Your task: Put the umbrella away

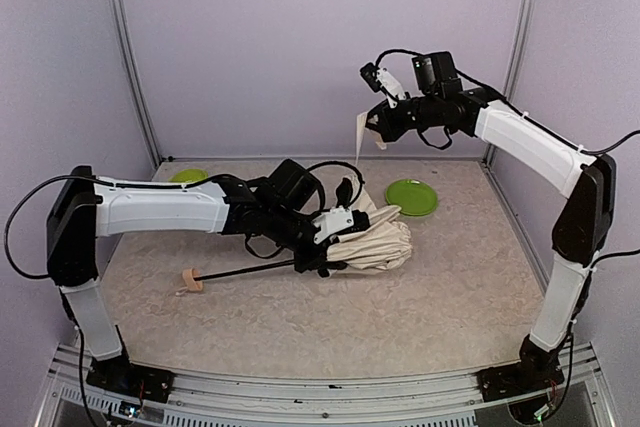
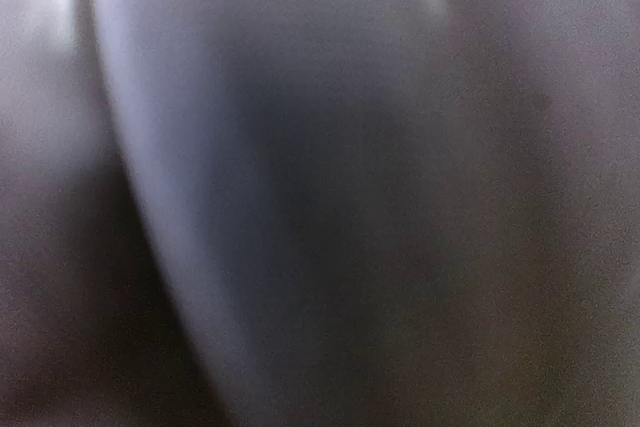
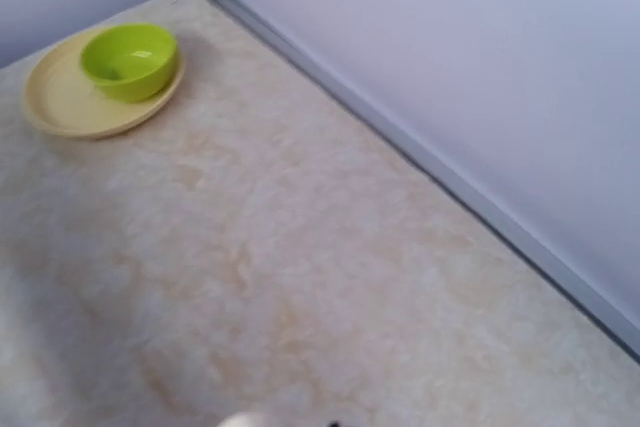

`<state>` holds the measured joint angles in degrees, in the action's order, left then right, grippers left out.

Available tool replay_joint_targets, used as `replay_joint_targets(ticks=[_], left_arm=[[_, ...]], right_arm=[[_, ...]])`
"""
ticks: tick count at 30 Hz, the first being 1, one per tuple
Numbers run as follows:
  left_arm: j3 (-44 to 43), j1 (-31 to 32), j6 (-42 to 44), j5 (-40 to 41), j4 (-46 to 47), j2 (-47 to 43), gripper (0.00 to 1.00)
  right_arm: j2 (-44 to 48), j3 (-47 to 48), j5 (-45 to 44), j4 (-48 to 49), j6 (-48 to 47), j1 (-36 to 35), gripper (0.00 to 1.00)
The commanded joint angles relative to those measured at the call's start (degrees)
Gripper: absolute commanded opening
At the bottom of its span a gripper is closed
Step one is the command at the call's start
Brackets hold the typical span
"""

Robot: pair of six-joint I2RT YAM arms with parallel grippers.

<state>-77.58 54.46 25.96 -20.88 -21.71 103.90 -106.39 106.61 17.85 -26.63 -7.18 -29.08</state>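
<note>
Status from top camera: compact folding umbrella [image 1: 378, 244] with cream-beige fabric canopy lies mid-way across the beige mottled table [image 1: 450, 297]. Canopy is bunched, and the thin black shaft [image 1: 250, 270] runs left to a small light wooden knob handle [image 1: 192, 280]. Left gripper [image 1: 322, 252] sits low where shaft meets canopy; can't tell if it's spread or clamped. Right gripper [image 1: 372, 127] is raised high near the back wall, a pale strip [image 1: 360, 137] at its tip; it's shut. Round green plate [image 1: 411, 197] is just behind the canopy.

Left wrist: grey blur, nothing identifiable.

Right wrist: table surface, lime-green bowl [image 3: 130, 59] on a round cream plate [image 3: 60, 107] by the corner. Claw state is not shown here.
</note>
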Motion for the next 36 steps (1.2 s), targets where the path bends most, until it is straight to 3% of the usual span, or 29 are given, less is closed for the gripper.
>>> replay_joint_targets(ticks=[1, 5, 9, 16, 20, 25, 29, 34, 36], left_arm=[[-3.8, -2.1, -8.1, 12.7, -3.1, 9.6, 0.0], [-8.5, -6.3, -13.6, 15.9, -0.1, 16.5, 0.0], [-5.9, -10.5, -17.8, 13.0, 8.1, 16.2, 0.0], [-0.3, -11.5, -11.7, 6.5, 14.3, 12.5, 0.0], [-0.7, -14.4, -17.1, 5.9, 15.6, 12.7, 0.0], [1.4, -13.8, -13.0, 7.9, 18.2, 9.6, 0.0], [4.9, -8.2, 0.5, 16.9, 16.5, 7.0, 0.0], [5.7, -4.6, 6.4, 19.6, 11.6, 7.4, 0.0], [6.3, -2.8, 8.7, 19.9, 10.1, 7.1, 0.0]], right_arm=[[5.7, -0.5, -5.8, -4.1, -1.0, -3.5, 0.0], [12.4, -3.6, -8.6, -9.8, 2.2, -8.8, 0.0], [21.9, -16.0, -8.6, -9.2, 8.6, -12.1, 0.0], [36.5, -36.8, -12.6, -8.4, 19.3, -12.4, 0.0], [41.7, -48.0, -5.6, -3.2, 23.1, -12.7, 0.0], [45.6, -56.6, -4.0, 0.1, 23.4, -12.9, 0.0], [45.3, -52.7, -4.9, 0.6, 22.2, -12.2, 0.0], [37.7, -36.0, -9.7, -3.7, 14.7, -8.1, 0.0], [34.5, -30.0, -7.5, -5.0, 12.4, -4.4, 0.0]])
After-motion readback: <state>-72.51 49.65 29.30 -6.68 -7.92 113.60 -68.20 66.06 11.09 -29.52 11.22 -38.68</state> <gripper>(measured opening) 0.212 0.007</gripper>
